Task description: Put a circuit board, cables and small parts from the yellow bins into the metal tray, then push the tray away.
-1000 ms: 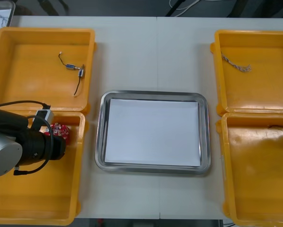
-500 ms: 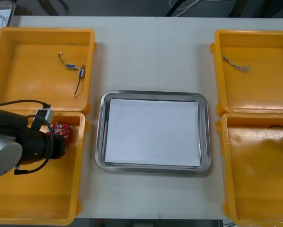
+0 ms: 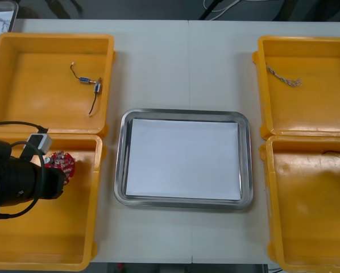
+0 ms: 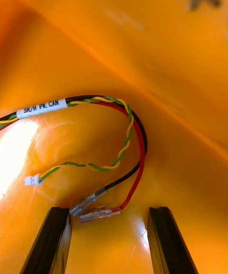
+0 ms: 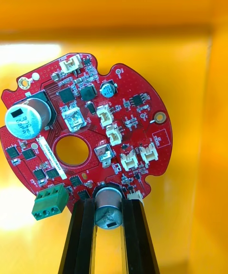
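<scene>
Red circuit board (image 5: 90,112): round and held in the left pincer, inside the near left yellow bin (image 3: 97,149). Its component side faces the wrist camera. In the front view it sits just past the end of the left arm, close to the bin's far wall. Whether it is clear of the bin floor cannot be told.
Left pincer (image 5: 108,206): closed to a narrow gap on a silver cylindrical component at the board's rim, with a black finger (image 5: 84,236) pressed against each side of it.
Green terminal block (image 5: 50,201): mounted on the board's edge, just beside one of the gripping fingers.
Right pincer (image 4: 109,212): spread wide and gripping nothing, low inside the near right yellow bin (image 3: 270,187).
Cable bundle (image 4: 137,136): a black wire, a red wire and a twisted yellow-and-green pair, curled in a loop on the orange bin floor. It carries a white printed label. Its clear-sleeved metal ends lie between the right pincer's open fingers, nearer to one of them.
Metal tray (image 3: 120,170): in the middle of the light surface (image 3: 187,62), between the left and right bins, shiny at the rim and white inside.
Far left yellow bin (image 3: 50,38): holds a small metal part (image 3: 96,85) with thin dark wires trailing from it.
Far right yellow bin (image 3: 262,85): holds a twisted blue and white cable (image 3: 283,77), lying in the bin's far half near the wall on the tray side.
</scene>
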Controlling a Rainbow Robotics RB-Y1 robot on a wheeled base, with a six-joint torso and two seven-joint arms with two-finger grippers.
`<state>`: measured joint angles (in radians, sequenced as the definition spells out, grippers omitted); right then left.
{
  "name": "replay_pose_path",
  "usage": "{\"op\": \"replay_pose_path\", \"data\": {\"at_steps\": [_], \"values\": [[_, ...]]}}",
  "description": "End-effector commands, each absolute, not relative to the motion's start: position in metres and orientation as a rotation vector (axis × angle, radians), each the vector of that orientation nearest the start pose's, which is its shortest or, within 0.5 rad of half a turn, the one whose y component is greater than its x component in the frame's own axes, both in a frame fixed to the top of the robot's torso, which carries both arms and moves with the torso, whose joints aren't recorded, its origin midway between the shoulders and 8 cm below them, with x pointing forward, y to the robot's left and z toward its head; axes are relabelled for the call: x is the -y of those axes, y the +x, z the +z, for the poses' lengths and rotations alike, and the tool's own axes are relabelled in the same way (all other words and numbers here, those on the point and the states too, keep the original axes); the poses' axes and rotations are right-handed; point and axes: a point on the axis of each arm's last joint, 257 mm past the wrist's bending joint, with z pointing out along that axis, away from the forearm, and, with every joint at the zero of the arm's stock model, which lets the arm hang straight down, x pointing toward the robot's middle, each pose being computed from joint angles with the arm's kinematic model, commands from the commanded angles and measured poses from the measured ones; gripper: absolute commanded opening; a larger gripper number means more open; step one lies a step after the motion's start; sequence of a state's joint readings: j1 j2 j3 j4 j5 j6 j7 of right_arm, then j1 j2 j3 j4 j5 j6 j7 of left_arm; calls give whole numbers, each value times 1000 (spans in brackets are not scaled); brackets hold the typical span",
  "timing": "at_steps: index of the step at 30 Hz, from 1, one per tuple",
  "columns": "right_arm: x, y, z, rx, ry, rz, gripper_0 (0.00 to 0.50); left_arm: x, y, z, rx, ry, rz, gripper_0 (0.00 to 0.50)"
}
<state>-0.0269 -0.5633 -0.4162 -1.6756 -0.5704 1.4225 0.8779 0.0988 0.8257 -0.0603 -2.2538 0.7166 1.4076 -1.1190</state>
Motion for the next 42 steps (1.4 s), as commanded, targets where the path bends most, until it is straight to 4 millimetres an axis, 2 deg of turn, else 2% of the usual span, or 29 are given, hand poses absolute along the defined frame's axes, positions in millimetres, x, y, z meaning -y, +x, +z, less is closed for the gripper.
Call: {"op": "replay_pose_path", "data": {"at_steps": [1,6,11,16,27,28,29,30,31,37,42], "values": [[494,379,-322,-2325,1330,183,463,-325,333,-265,-2656,-3,-48,0],[492,380,-324,-2319,1327,189,463,-334,323,-272,-2648,-9,-38,0],[493,377,-335,-2323,1335,194,463,-341,315,-282,-2648,-24,-24,0],[491,383,-338,-2311,1339,216,463,-351,307,-289,-2659,-41,16,0],[489,384,-338,-2306,1350,233,463,-366,313,-306,-2639,-86,24,0],[488,383,-338,-2308,1350,234,292,-366,313,-308,-2642,-88,23,0],[488,384,-338,-2307,1349,237,187,-367,314,-308,-2639,-90,23,0],[488,383,-338,-2308,1350,236,23,-368,314,-308,-2641,-95,24,0],[488,384,-337,-2308,1345,235,0,-367,314,-308,-2641,-96,21,0],[489,385,-336,-2313,1331,232,0,-368,311,-312,-2652,-108,20,0],[492,388,-324,-2320,1282,213,0,-365,313,-314,-2638,-95,22,0]]}}
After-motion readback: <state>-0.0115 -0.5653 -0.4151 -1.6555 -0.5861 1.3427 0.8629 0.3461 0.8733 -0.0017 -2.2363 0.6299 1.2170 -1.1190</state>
